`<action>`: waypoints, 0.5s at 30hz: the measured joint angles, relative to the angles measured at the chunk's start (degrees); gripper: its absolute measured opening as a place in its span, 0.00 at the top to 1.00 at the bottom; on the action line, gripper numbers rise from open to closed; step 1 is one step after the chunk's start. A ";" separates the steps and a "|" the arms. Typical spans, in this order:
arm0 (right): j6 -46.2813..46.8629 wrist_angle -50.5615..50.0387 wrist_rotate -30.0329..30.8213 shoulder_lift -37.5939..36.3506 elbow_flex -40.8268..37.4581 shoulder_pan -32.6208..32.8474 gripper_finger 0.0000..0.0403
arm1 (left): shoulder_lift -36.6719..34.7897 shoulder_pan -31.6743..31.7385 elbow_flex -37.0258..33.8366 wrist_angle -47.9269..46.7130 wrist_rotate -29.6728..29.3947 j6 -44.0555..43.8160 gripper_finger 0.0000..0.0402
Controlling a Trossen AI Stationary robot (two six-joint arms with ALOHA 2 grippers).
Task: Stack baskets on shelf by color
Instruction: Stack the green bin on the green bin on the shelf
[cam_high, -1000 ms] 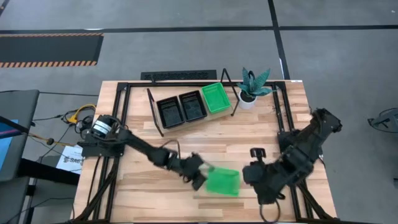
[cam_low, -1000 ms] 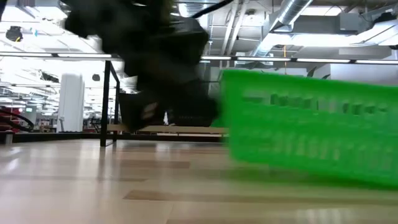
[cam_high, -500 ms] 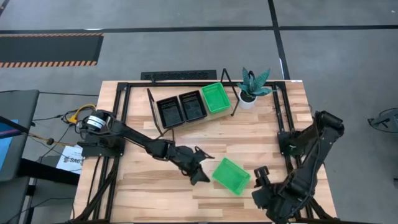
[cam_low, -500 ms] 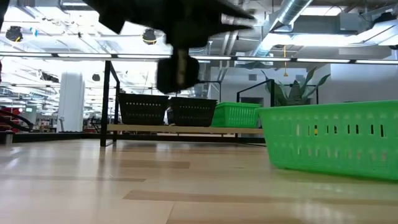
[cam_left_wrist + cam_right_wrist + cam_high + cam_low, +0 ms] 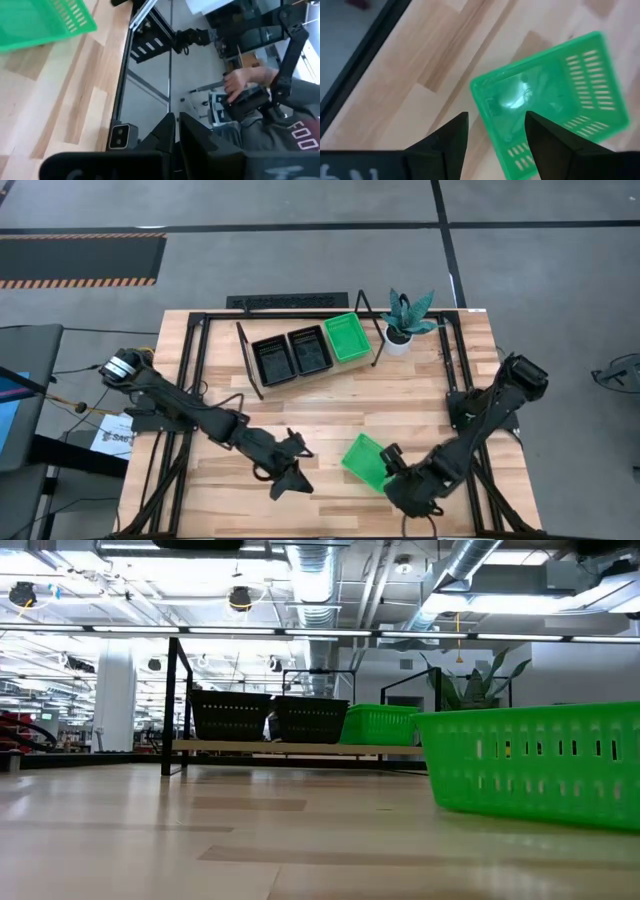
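On your left, the left gripper [image 5: 290,480] is high over the front part of the table [image 5: 420,395], to the left of the loose green basket [image 5: 364,460] and apart from it. In its wrist view the two fingers [image 5: 170,131] are almost together, only a thin gap, and they hold nothing. That view also shows a person's hand [image 5: 242,82] on a device beyond the table edge.

In the middle, at the back, you see the shelf [image 5: 262,390] with two black baskets [image 5: 291,354] side by side and a green basket on the shelf [image 5: 347,337] at its right end. A potted plant [image 5: 405,320] stands just beside the shelf.

On the right, the loose green basket lies on the table, turned at an angle. The right gripper [image 5: 400,478] is just beside its right front corner, with fingers [image 5: 547,135] half open and empty.
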 joint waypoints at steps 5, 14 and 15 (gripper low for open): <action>-2.78 3.90 -6.94 0.00 -4.18 -3.03 0.46 | -4.49 -2.13 0.00 -4.03 -4.65 -0.09 0.97; -3.34 10.29 -8.21 -0.02 -10.18 -5.95 0.48 | -11.34 -3.09 0.00 -8.29 -6.08 0.28 0.97; -3.31 11.07 -8.55 0.00 -10.75 -6.36 0.48 | -12.42 -3.11 0.00 -8.34 -5.83 1.00 0.97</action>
